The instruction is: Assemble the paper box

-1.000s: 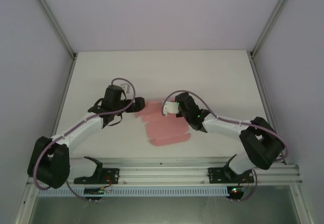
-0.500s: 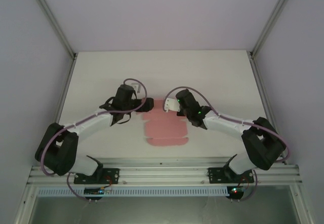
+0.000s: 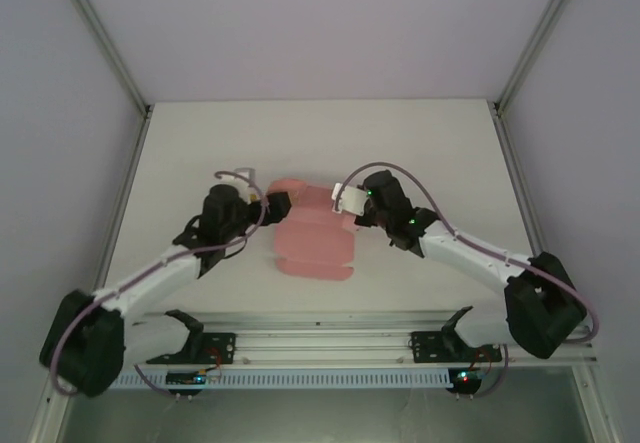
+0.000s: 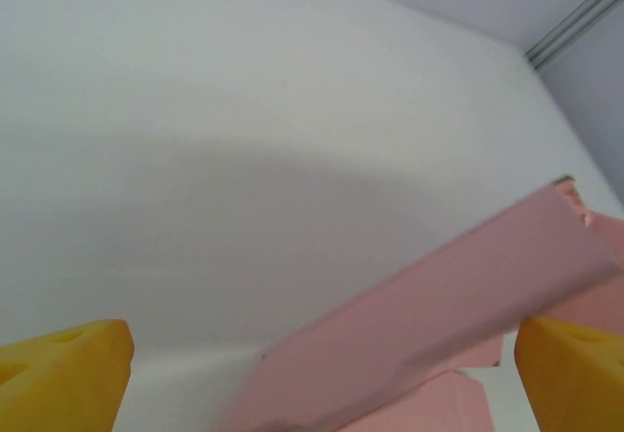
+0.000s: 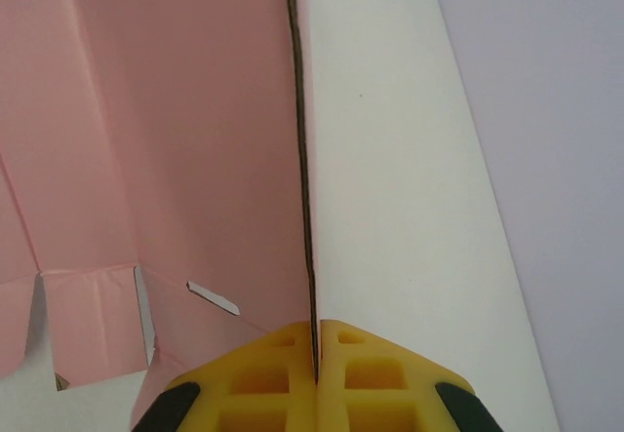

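White counter (image 3: pixel 420 143) carried the paper box (image 3: pixel 315 241), a creased pink sheet lying partly lifted between the arms.

Risk, as judged: the thin card could slip from its narrow pinch, or tear if pulled. A careless close at the box's left could crush the raised flap off its crease.

Right jaws were pressed together, pinching the box's right edge. Left jaws stood fully spread at its left side, the flap between them, apparently untouched.
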`<move>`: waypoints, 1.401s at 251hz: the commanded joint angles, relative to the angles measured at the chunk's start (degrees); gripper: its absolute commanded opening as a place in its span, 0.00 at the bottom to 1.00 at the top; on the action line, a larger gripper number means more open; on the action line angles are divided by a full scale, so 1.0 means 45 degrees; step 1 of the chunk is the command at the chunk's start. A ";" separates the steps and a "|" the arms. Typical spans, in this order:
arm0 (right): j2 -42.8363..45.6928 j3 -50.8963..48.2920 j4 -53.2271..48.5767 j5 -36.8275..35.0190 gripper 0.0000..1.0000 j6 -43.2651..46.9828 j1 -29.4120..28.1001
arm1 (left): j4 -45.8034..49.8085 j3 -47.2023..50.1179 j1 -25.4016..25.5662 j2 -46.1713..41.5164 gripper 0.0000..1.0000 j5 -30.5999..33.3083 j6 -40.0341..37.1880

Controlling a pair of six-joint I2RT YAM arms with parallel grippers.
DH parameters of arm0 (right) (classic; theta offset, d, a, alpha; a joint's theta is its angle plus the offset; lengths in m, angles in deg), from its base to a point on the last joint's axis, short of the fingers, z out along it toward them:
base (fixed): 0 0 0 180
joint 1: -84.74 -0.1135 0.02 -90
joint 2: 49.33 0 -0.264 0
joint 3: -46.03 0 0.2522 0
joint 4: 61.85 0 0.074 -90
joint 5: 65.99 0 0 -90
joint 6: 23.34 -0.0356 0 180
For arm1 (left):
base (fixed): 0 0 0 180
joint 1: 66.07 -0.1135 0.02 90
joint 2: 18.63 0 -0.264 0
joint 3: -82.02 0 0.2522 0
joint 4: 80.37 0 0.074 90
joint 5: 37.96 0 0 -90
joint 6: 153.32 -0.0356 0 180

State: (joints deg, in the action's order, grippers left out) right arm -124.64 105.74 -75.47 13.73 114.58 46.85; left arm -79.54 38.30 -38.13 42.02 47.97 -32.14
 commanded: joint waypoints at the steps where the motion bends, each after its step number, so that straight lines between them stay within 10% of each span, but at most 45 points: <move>1: 0.0409 -0.0182 -0.0400 0.0723 0.00 -0.0500 0.0254 | 0.0558 0.0876 -0.0982 -0.1396 1.00 -0.2016 0.0132; 41: 0.0524 -0.0014 -0.0742 0.1457 0.00 -0.0819 0.0488 | -0.0018 0.1701 -0.2355 -0.1815 1.00 -0.3862 0.0597; 122: 0.0485 0.0312 -0.1267 0.2066 0.00 -0.1391 0.0841 | -0.4450 0.1869 -0.2792 0.1410 0.57 -0.6522 0.1606; 239: 0.0329 0.0550 -0.1526 0.2374 0.00 -0.1840 0.1130 | -0.6443 0.1695 -0.2714 0.3471 0.39 -0.7375 0.1855; 289: 0.0176 0.0654 -0.1562 0.2226 0.00 -0.1999 0.1142 | -0.6808 0.1734 -0.2580 0.3455 0.14 -0.7532 0.1875; 351: -0.0154 0.0976 -0.1690 0.1507 0.00 -0.2109 0.1008 | -0.3620 0.1023 -0.1052 0.1841 0.00 -0.5512 -0.0480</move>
State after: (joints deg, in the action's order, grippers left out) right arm -124.38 107.36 -82.20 22.17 106.71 51.76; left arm -104.10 46.85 -47.24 55.11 17.39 -26.70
